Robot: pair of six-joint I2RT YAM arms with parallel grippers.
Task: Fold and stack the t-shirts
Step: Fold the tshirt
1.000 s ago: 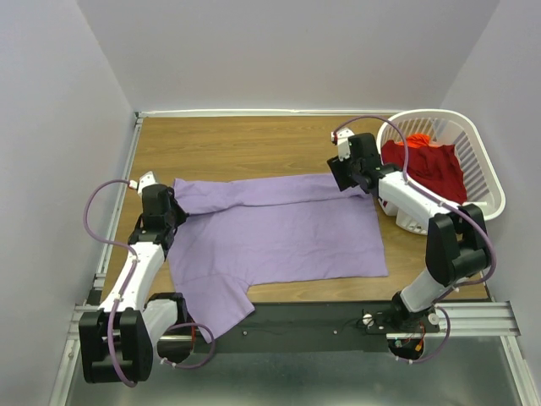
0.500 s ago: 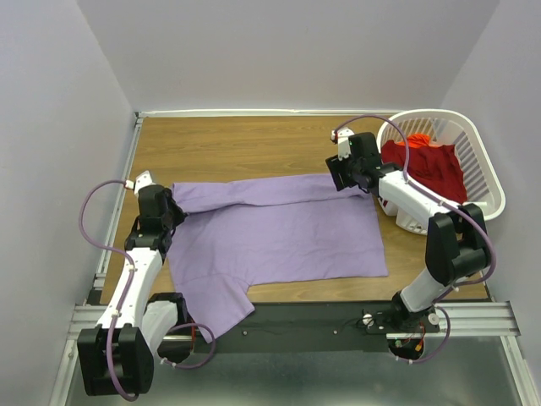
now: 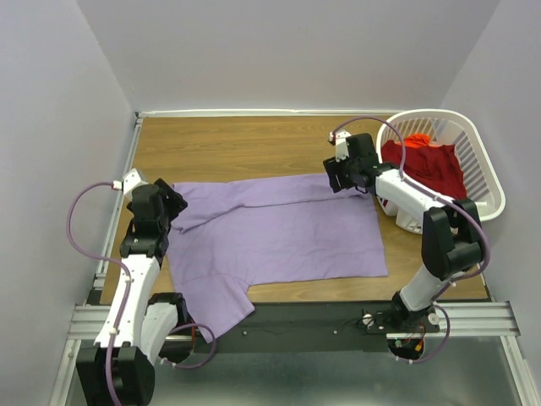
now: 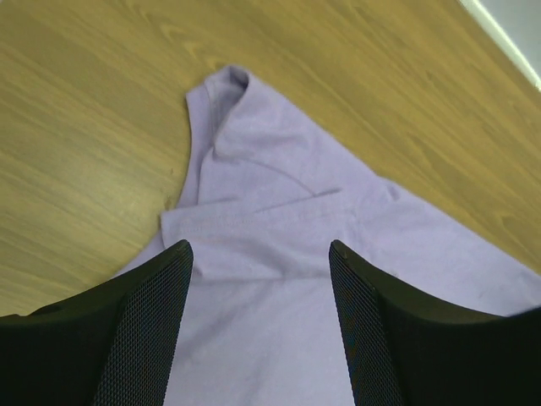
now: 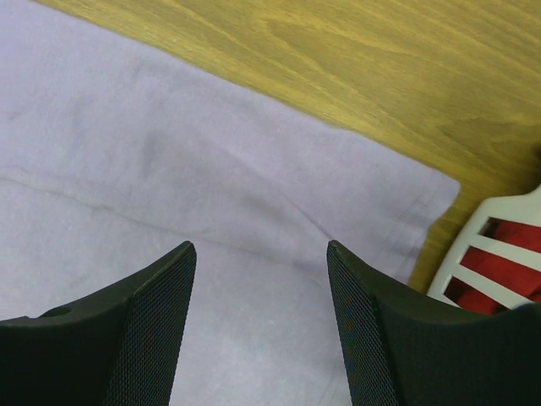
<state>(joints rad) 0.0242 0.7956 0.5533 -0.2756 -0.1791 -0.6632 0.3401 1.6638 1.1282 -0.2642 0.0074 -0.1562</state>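
Observation:
A lavender t-shirt (image 3: 279,233) lies spread flat across the wooden table, one sleeve hanging over the near edge. Its left corner (image 4: 254,169) is folded over on itself. My left gripper (image 3: 175,203) hovers open over that left corner with nothing between its fingers. My right gripper (image 3: 334,180) stands open above the shirt's far right corner (image 5: 372,203), holding nothing. A deep red t-shirt (image 3: 427,165) lies bunched inside the basket at the right.
The white slatted laundry basket (image 3: 482,169) stands at the table's right edge, next to the right arm; its wall (image 5: 499,254) shows in the right wrist view. Bare wood (image 3: 245,148) runs behind the shirt up to the back wall.
My left gripper has opened and let go of the shirt's left corner, and has risen a little. The right arm has barely moved.

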